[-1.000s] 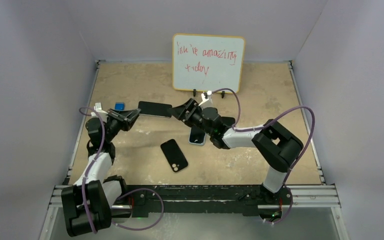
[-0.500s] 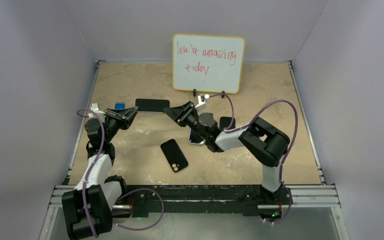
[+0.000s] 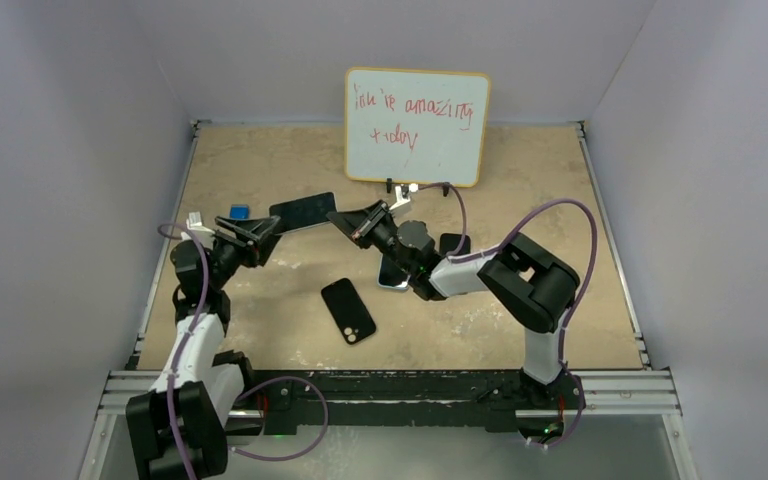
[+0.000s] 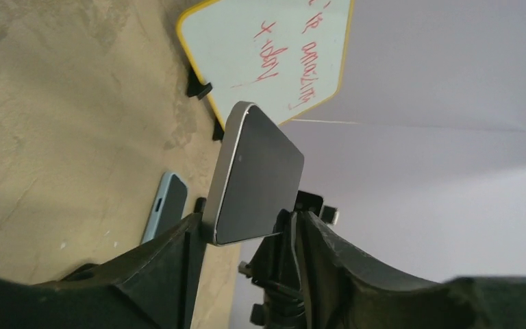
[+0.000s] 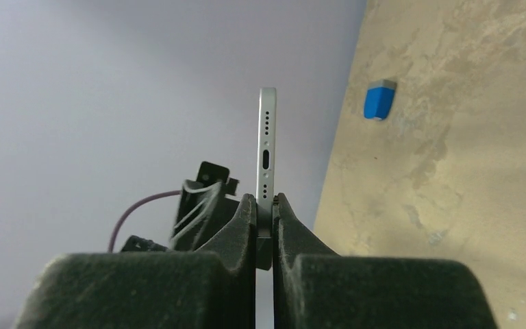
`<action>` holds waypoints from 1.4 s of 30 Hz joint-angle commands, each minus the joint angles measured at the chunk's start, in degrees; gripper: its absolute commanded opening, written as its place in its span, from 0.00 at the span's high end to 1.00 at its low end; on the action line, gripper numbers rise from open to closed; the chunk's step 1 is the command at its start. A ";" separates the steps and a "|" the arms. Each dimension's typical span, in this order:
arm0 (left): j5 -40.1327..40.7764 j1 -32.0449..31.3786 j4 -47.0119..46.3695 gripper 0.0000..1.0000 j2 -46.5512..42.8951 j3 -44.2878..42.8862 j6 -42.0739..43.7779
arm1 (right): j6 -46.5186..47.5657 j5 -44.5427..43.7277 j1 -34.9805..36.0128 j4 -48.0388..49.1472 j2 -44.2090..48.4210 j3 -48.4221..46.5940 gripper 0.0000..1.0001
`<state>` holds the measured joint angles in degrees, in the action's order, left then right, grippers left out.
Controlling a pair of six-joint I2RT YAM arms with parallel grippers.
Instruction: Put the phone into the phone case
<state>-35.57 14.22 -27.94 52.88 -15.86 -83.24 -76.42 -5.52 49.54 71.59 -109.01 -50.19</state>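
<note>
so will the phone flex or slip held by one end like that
Probably stiff: the phone juts straight out of the right gripper unbent. Its smooth faces could slip or pivot in that narrow end pinch.

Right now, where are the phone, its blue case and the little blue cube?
phone (image 4: 257, 175), left wrist view, middle of dark face.
phone case (image 4: 170, 205), left wrist view, middle of the shell.
blue cube (image 5: 379, 101), right wrist view, blue side.

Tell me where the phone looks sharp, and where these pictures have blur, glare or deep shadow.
Top view: soft even light, no strong glare, phone small but clear. Left wrist view: phone sharp, a grey reflection on its face; left fingers dark and soft near the lens. Right wrist view: phone's edge and ports sharp; right fingers almost black.
</note>
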 commanded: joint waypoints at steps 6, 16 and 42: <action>-4.83 -0.24 24.09 0.25 -6.57 -5.45 18.21 | 6.67 16.28 -9.41 -2.05 6.60 1.45 1.00; -4.60 -0.33 42.06 0.33 -4.26 -10.70 40.29 | 33.74 41.65 -20.82 -41.29 19.62 -3.38 1.00; 5.32 -17.58 34.94 0.53 8.75 -5.57 41.14 | 65.31 52.65 -18.04 -90.05 14.53 -19.38 1.00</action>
<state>-31.16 -1.67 12.08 59.31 -22.55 -41.45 -13.67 44.62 29.67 -14.68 -91.77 -65.65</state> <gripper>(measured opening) 0.481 0.040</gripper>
